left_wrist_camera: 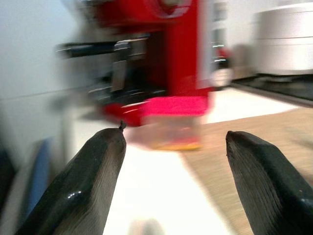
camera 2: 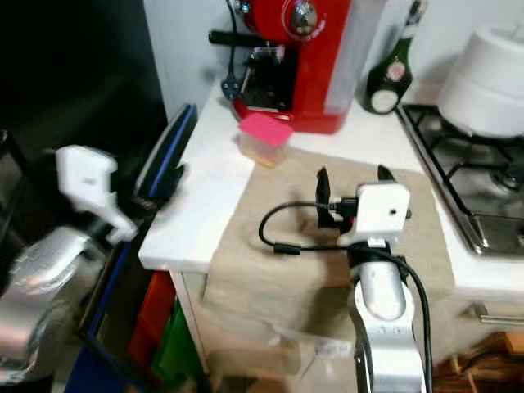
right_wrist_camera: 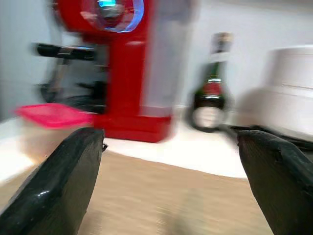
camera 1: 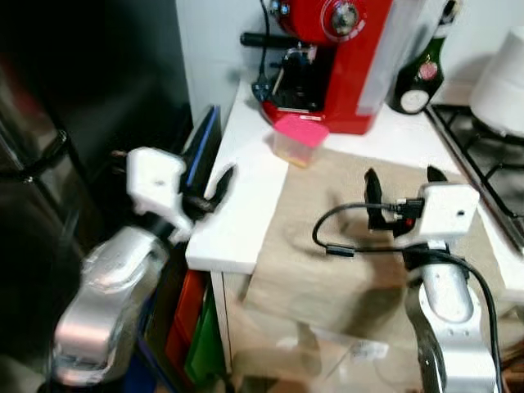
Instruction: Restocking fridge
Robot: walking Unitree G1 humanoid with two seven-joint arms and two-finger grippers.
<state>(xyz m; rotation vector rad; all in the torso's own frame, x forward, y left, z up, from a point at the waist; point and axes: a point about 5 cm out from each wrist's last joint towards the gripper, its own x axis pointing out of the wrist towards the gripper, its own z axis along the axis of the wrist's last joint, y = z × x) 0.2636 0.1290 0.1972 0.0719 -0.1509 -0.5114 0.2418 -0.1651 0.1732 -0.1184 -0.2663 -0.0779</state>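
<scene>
**Two open grippers at the worktop**

On the far left is a dark, shiny fridge (camera 1: 33, 164). Between it and the white worktop (camera 1: 237, 221) a blue-edged board (camera 1: 205, 139) stands in the gap. Below the worktop's left edge are red and green bins (camera 1: 192, 327).

The left gripper (camera 1: 214, 196) is at the worktop's left edge. Its two fingers (left_wrist_camera: 93, 181) are spread apart and hold nothing.

A tan cloth (camera 1: 327, 246) covers the middle of the worktop and hangs over the front edge. A small tub (camera 1: 300, 139) with a pink lid sits at the cloth's back left corner. Right behind it, by the wall, stands a red coffee machine (camera 1: 336, 57). A dark bottle (camera 1: 422, 70) stands just right of the machine.

The right gripper (camera 1: 403, 187) is over the cloth. Its fingers (right_wrist_camera: 58, 186) are wide apart and empty. A black cable (camera 1: 344, 237) loops beside it.

At the right edge is a gas stove (camera 2: 467, 164) with a white pot (camera 2: 487, 78) on it.
</scene>
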